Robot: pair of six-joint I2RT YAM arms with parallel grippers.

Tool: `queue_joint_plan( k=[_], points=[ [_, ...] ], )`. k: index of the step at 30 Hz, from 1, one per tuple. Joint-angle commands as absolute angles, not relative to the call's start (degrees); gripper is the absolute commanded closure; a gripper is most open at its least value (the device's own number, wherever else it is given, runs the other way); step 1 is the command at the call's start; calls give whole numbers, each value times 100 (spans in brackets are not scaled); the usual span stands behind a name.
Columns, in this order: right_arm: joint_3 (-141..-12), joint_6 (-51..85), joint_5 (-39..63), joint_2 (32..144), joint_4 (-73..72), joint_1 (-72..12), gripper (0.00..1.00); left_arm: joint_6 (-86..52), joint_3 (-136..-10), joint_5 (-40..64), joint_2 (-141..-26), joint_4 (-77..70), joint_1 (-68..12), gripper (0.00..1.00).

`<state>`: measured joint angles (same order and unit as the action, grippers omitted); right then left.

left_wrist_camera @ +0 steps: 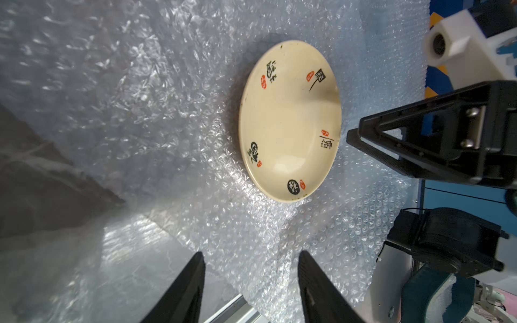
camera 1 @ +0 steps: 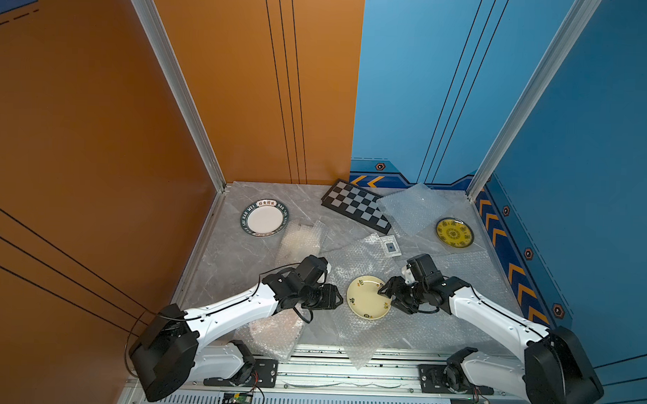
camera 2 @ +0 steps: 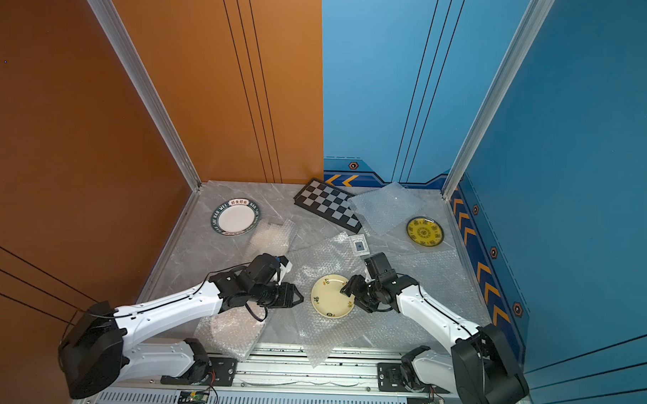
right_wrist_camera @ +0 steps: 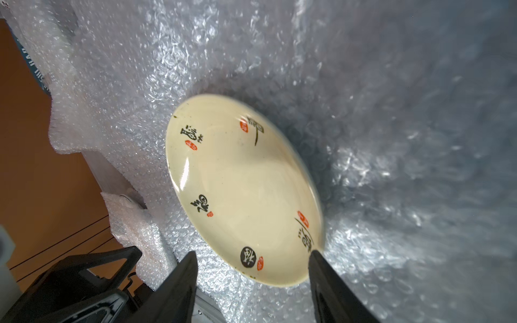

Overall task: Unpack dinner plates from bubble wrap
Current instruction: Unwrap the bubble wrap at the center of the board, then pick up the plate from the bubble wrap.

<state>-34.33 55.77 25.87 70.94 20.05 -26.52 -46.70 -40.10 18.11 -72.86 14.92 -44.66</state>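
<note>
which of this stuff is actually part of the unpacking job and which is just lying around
Job: cream plate, green-lettered plate, yellow plate, bubble wrap sheets, near wrapped bundle, far wrapped bundle.
Lying about: checkerboard, small card box.

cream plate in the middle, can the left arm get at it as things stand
Probably yes: the cream plate lies bare on the bubble wrap, and the open left pincer is beside its rim with nothing between. The right pincer sits at the opposite rim.
</note>
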Motion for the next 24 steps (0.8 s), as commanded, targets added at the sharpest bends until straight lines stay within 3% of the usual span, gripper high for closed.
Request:
queue_joint_plan(
  k=[1, 15, 24],
  points=[
    [-3290, 5345, 2742, 7278, 1668, -2593, 39, -5008, -3988, 2226, -7489, 755, -4413, 45],
    [-3118, 5118, 2504, 6338, 2759, -2166, 40, -5037, -4481, 2576, -8743, 279, -4315, 46],
    [-3070, 4932, 2696, 6933, 2309, -2157, 43, -4977, -4578, 2691, -9256, 90, -4280, 47]
  ],
)
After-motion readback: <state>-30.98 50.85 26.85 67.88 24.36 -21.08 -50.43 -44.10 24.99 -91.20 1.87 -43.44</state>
